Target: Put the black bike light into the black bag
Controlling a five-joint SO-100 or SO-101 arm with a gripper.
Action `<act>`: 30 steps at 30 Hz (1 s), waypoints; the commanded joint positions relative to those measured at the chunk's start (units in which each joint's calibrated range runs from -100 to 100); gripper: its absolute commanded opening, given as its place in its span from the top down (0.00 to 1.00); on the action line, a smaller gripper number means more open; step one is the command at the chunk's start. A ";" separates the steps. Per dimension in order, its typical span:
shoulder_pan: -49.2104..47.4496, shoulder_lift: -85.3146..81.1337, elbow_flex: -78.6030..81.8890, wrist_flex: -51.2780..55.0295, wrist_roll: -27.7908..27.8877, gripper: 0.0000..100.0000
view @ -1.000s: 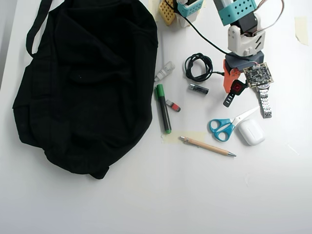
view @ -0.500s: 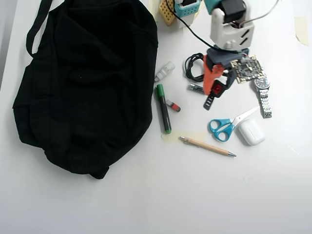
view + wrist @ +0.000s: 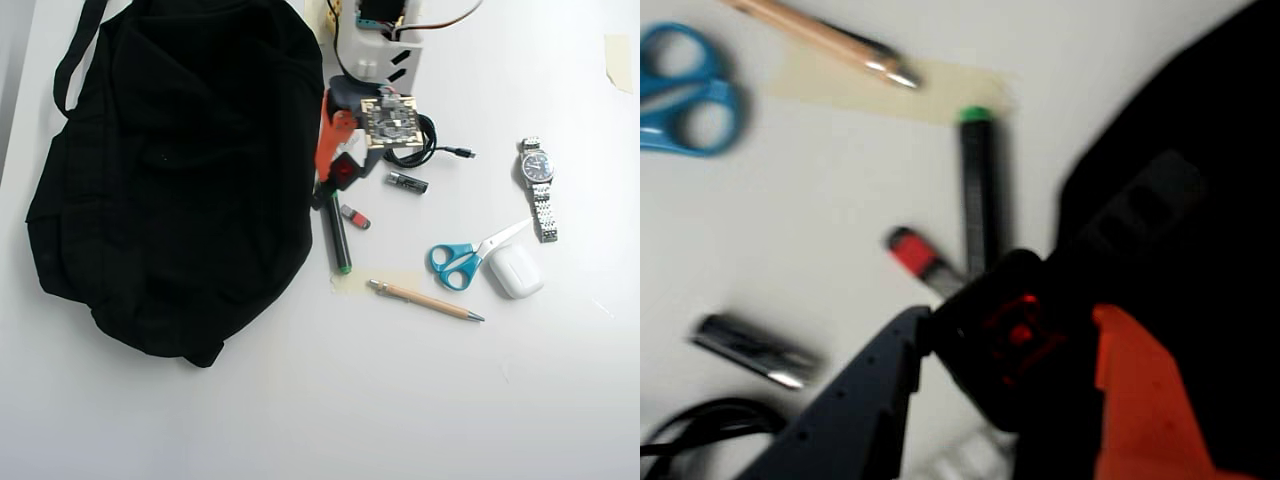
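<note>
Tool (image 3: 342,172) clenched on the black bike light (image 3: 343,171), seen from overhead just off the right edge of the black bag (image 3: 170,170), over the top end of the green marker (image 3: 336,230). The light's red lens faces up, held between an orange finger and a dark one. In the wrist view the same grip shows close up: the black bike light (image 3: 1010,335) sits between the dark finger at lower left and the orange finger (image 3: 1145,400) at lower right (the picture is blurred, so fine detail is lost), with the bag's dark fabric (image 3: 1200,200) filling the right side.

On the white desk (image 3: 400,400) the bag lies at the left, its strap (image 3: 75,55) running up toward the top left corner. Right of the marker lies a small grey-and-red stick (image 3: 354,217), and further right a small dark cylinder (image 3: 407,182). A coiled black cable (image 3: 420,148) lies partly under the arm's circuit board. Blue-handled scissors (image 3: 462,260) lie beside a white earbud case (image 3: 515,270), with a metal wristwatch (image 3: 538,195) above them. A tan pen (image 3: 425,300) lies slanted below the marker, one end on a strip of tape (image 3: 385,282).

In the wrist view the scissors (image 3: 685,100), pen (image 3: 825,40), marker (image 3: 978,195), stick (image 3: 920,258) and cylinder (image 3: 755,348) all appear.
</note>
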 commanded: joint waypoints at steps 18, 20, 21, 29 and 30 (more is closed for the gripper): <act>25.32 16.69 -2.05 -25.66 0.81 0.98; 25.77 17.60 -1.60 -25.66 -1.13 0.98; 25.69 17.60 -0.89 -25.49 -1.34 0.98; 25.69 15.36 -0.17 -12.83 -0.71 0.54; 25.32 13.54 0.01 -12.66 -0.71 0.54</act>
